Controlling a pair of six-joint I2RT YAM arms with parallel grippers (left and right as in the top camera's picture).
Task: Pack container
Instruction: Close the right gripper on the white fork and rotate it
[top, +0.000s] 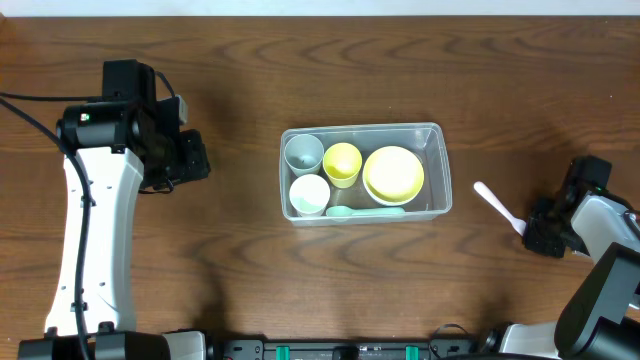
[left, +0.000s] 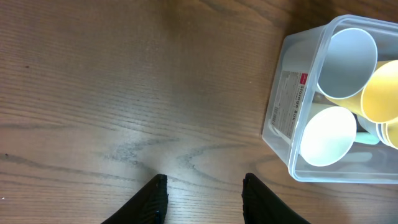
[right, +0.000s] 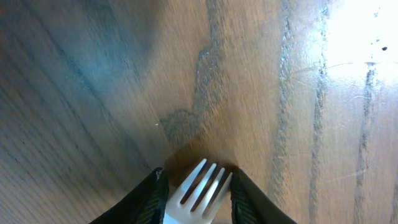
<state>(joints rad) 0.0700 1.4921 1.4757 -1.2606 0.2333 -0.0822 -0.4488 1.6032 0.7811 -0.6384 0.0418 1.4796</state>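
Sitting mid-table (top: 230, 80), the container (top: 360, 129) holds a yellow bowl (top: 393, 173), three cups (top: 341, 163) and a teal spoon (top: 345, 211) partly tucked under the bowl. Left of the container, the left gripper (left: 204, 182) stands spread over bare wood. Right of it, the right gripper (right: 194, 177) narrowly flanks a white fork (top: 495, 203), its handle end visible; whether it pinches is unclear

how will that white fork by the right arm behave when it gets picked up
Probably light: the white fork looks like thin plastic. Likely stiff but springy, as its tines are slim. It lies flat on the table, so it may slide or pivot rather than roll if the jaws catch it off-centre.
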